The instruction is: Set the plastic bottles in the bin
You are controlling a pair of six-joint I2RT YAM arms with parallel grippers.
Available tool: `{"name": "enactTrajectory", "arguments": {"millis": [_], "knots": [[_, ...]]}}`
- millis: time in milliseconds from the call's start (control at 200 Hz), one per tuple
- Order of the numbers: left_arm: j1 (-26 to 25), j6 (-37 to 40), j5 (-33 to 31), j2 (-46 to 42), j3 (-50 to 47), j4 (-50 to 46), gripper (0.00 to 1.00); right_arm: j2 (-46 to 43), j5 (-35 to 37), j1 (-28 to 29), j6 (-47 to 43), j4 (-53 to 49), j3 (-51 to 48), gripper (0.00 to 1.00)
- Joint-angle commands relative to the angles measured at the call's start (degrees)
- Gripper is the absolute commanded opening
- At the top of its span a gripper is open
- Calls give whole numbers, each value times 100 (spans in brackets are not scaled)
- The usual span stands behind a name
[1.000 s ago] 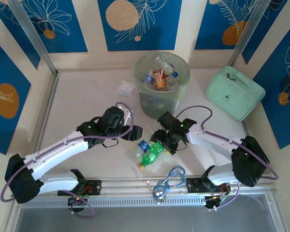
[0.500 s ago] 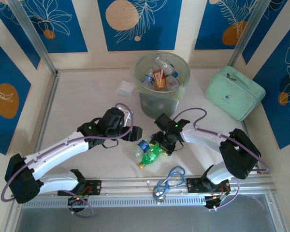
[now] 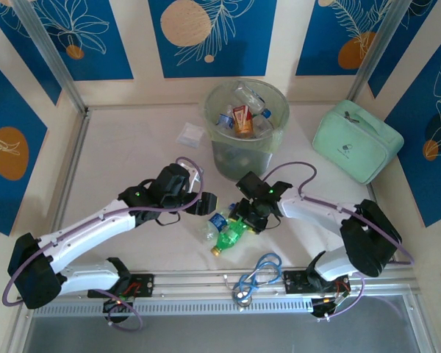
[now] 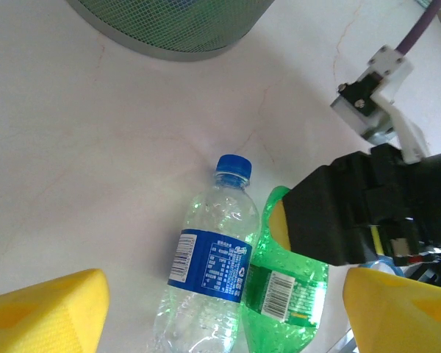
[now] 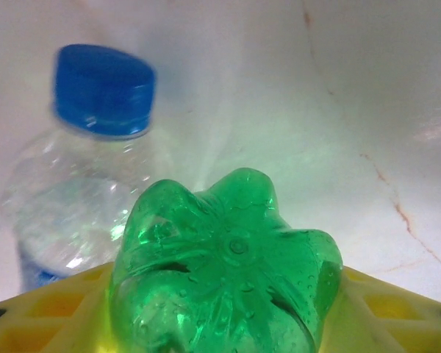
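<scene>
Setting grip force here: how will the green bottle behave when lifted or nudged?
Probably light: the green bottle looks empty and see-through. Its thin wall would likely dent under a squeeze. Lying on its side beside the clear bottle, it may roll if nudged.

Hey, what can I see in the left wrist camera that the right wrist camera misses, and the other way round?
Left wrist: the bin's base, both bottles' labels, and the right pincer on the green bottle. Right wrist: that bottle's star-shaped bottom end-on between yellow fingers. Shared: green bottle, clear blue-capped bottle, white table.
</scene>
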Motion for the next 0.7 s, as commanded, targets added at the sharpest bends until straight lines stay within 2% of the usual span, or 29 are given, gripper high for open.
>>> {"name": "enactTrajectory", "arguments": {"millis": [0,205,375,560,695], "knots": [[51,-74,70,-33,99,137,83,-398,159,170,-503,-319,465,53],[69,-128,162,-89,268,220,84,-656,549,433,-1464,-854,1397,49],[77,-170,-92,-267,449,99,88,-782,886,437,-2405,-1233,2305,49],[120,-125,-524,-520,545,-66,93,-820,682,-48,-3477,-1604,3543,47],[184,-135,-650,-496,492,-173,94,-662,213,-845,-3854,-1736,4501,45]]}}
